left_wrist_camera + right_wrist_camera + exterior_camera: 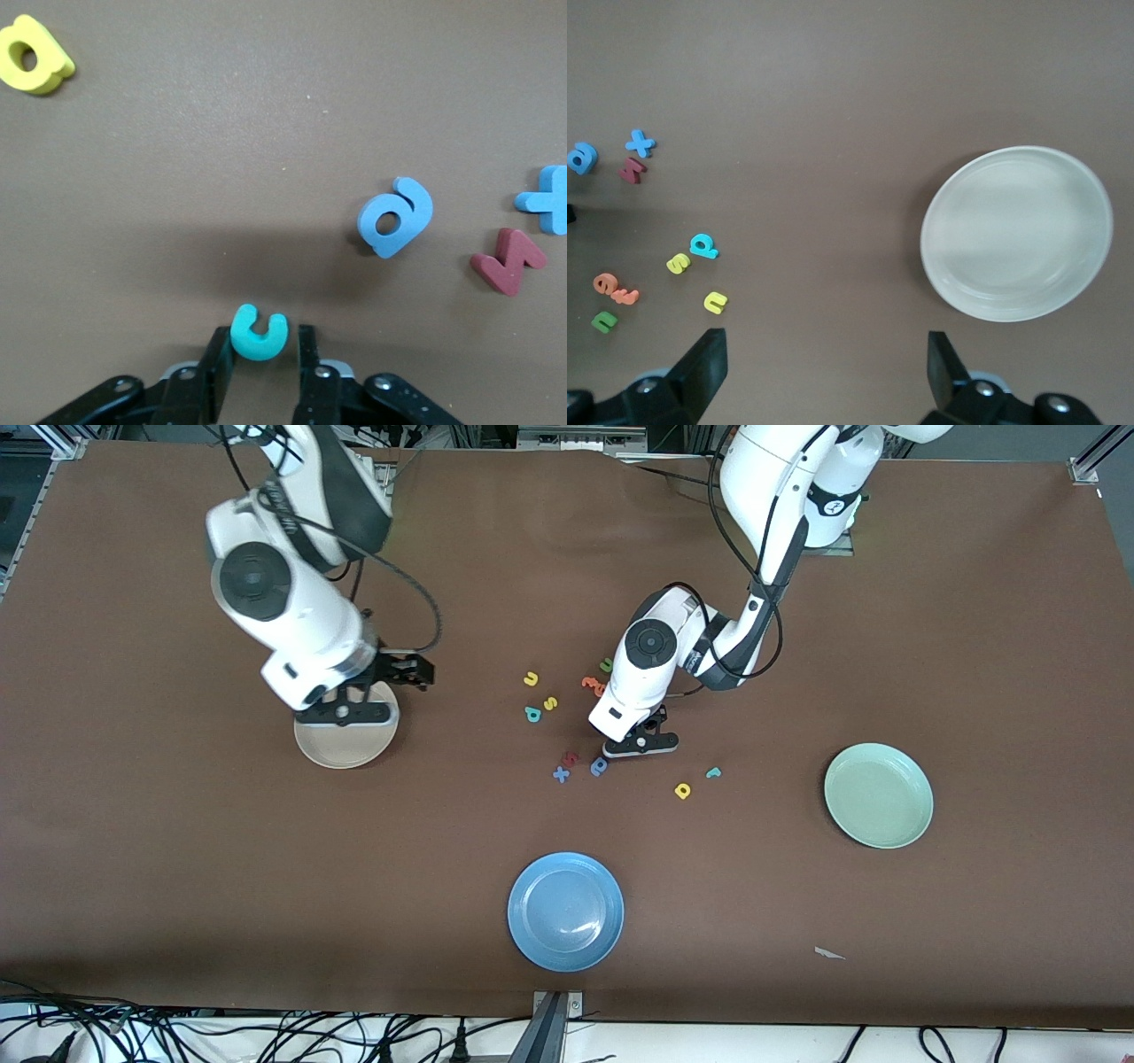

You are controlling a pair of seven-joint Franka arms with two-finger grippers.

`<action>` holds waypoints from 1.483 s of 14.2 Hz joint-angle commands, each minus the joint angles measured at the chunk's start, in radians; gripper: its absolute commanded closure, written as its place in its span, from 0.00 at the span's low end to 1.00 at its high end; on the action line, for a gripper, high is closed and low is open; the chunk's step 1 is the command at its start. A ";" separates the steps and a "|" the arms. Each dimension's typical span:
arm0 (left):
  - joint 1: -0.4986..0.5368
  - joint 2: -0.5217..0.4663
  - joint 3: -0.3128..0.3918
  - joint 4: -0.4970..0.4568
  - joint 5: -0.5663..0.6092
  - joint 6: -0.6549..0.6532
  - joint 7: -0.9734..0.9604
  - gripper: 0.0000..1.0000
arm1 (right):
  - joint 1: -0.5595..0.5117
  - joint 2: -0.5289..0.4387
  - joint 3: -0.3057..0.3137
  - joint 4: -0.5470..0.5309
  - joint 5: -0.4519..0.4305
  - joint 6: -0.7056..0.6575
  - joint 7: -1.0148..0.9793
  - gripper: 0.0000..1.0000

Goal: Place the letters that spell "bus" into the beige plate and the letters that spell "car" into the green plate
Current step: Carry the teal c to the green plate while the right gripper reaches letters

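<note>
The teal "c" [259, 334] lies between the closing left gripper [260, 367] fingers, beside a blue rounded letter [395, 217]; the right gripper [824, 367] is held spread over the beige plate [1017, 232]

The left gripper [261, 359] sits low among the letters, its fingers [219, 363] closing around the teal c [259, 333]. Close beside it lie the blue letter [395, 217], red letter [508, 261] and blue x [549, 198]. The yellow a [682, 790] and teal r [713, 772] lie apart on the way to the green plate [879, 795]. The right gripper [824, 363] hangs wide open over the beige plate [345, 737], covering part of it.
</note>
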State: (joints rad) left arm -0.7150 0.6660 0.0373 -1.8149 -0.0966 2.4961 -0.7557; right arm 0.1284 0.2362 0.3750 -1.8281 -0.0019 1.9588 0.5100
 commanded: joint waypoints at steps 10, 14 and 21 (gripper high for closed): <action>-0.001 0.018 0.019 0.026 0.029 -0.011 -0.010 0.79 | 0.100 0.046 0.128 -0.246 -0.228 0.293 0.411 0.00; 0.034 -0.008 0.062 0.129 0.028 -0.251 0.132 0.79 | 0.161 0.158 0.124 -0.192 -0.288 0.342 0.527 0.00; 0.285 -0.103 0.065 0.126 0.031 -0.480 0.631 0.80 | 0.209 0.317 0.123 -0.149 -0.470 0.442 0.695 0.00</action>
State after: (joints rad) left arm -0.4928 0.6027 0.1156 -1.6592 -0.0892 2.0446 -0.2474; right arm 0.3259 0.4864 0.5011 -2.0022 -0.3838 2.3697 1.1263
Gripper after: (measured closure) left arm 0.722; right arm 0.000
